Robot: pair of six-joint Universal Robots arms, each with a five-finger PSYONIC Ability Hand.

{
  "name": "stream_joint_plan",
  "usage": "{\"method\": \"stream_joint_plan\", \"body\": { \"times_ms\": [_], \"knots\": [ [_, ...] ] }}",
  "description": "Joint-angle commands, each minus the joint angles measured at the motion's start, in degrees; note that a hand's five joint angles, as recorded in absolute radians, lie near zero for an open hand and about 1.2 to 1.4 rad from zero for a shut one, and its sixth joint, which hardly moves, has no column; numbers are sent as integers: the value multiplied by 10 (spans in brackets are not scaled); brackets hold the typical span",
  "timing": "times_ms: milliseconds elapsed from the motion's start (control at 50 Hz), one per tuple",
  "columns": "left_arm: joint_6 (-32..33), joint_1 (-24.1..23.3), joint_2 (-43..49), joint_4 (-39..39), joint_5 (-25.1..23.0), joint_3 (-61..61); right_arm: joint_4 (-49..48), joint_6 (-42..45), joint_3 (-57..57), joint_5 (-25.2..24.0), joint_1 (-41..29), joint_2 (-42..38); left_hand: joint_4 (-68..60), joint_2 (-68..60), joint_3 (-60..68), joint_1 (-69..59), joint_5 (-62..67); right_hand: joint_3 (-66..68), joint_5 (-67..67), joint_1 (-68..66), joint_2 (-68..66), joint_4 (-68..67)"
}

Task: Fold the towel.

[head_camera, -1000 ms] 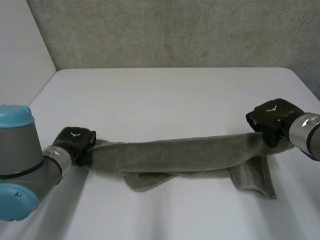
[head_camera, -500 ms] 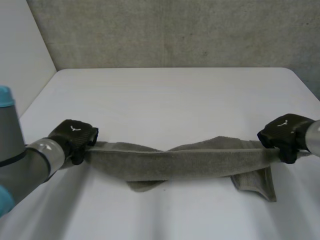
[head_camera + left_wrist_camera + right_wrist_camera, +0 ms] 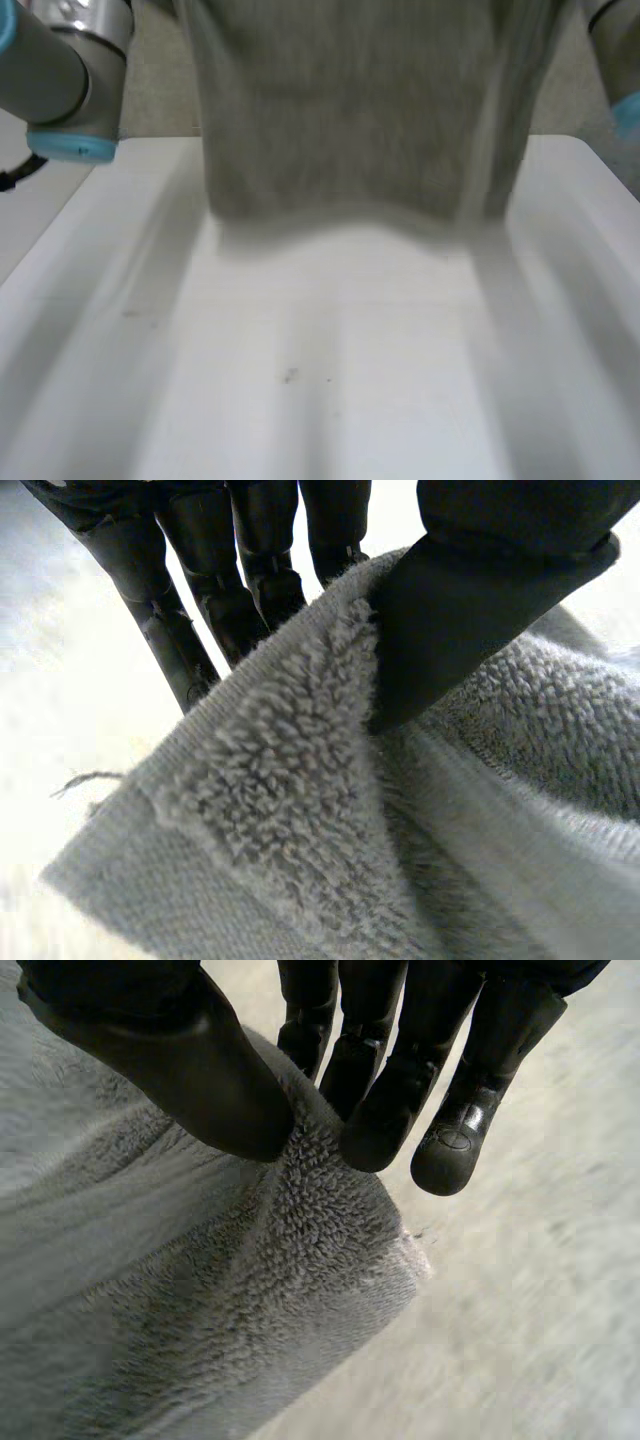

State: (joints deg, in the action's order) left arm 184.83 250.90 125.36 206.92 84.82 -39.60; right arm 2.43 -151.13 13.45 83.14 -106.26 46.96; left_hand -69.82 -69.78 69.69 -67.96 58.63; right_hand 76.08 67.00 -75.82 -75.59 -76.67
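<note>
The grey towel (image 3: 350, 110) hangs spread out in the air above the white table (image 3: 330, 360), its lower edge free over the far part of the table. My left hand (image 3: 470, 590) pinches one upper corner of the towel (image 3: 330, 810) between its thumb and fingers. At the other upper corner, my right hand (image 3: 220, 1080) pinches the towel (image 3: 200, 1280) the same way. Both arms are raised, the left arm (image 3: 60, 70) high at the left and the right arm (image 3: 615, 40) high at the right.
A grey wall (image 3: 155, 100) stands behind the table's far edge. The table's left edge (image 3: 60, 240) runs toward me at the left.
Both hands have risen fast from the table and carried the towel up. The towel, bunched in a long roll on the table before, now hangs open in the air.
</note>
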Motion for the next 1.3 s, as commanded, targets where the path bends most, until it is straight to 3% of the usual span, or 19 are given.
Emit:
{"method": "stream_joint_plan", "body": {
  "times_ms": [20,220,380,440,520,720,840,880,940,1060,1100,1220,1300],
  "knots": [
    [-49,10,-28,23,9,-84,34,-22,88,-9,-3,38,-102,-102,103,-120,114,39,30,-42,-44,-33],
    [-36,37,-50,32,3,-306,53,9,269,-54,4,60,-102,-102,103,-120,114,39,30,-42,-44,-33],
    [60,41,-16,81,-24,-456,49,90,487,-70,5,24,-102,-102,103,-120,114,39,30,-42,-44,-33],
    [124,42,9,96,-67,-513,38,128,543,-66,6,18,-102,-102,103,-120,114,39,30,-42,-44,-33],
    [157,49,9,91,-76,-539,28,146,586,-55,9,31,-102,-102,103,-120,114,39,30,-42,-44,-33],
    [207,116,-124,14,-80,-632,35,154,750,-39,55,235,-102,-102,103,-120,114,39,30,-42,-44,-33],
    [216,128,-254,-113,-98,-731,93,187,831,-46,87,326,-102,-102,103,-120,114,39,30,-42,-44,-33],
    [234,129,-321,-184,-118,-774,175,255,871,-50,112,375,-102,-102,103,-120,114,39,30,-42,-44,-33],
    [254,140,-369,-225,-139,-802,230,308,875,-67,130,393,-102,-102,103,-120,114,39,30,-42,-44,-33],
    [260,146,-371,-198,-157,-792,180,287,835,-83,134,377,-102,-102,103,-120,114,39,30,-42,-44,-33],
    [255,134,-326,-155,-157,-752,131,251,797,-88,130,312,-102,-102,103,-120,114,39,30,-42,-44,-33],
    [243,86,-218,-121,-150,-660,84,233,719,-75,108,227,-102,-102,103,-120,114,39,30,-42,-44,-33],
    [237,65,-114,-117,-115,-556,53,227,629,-58,65,131,-102,-102,103,-120,114,39,30,-42,-44,-33]
  ]
}}
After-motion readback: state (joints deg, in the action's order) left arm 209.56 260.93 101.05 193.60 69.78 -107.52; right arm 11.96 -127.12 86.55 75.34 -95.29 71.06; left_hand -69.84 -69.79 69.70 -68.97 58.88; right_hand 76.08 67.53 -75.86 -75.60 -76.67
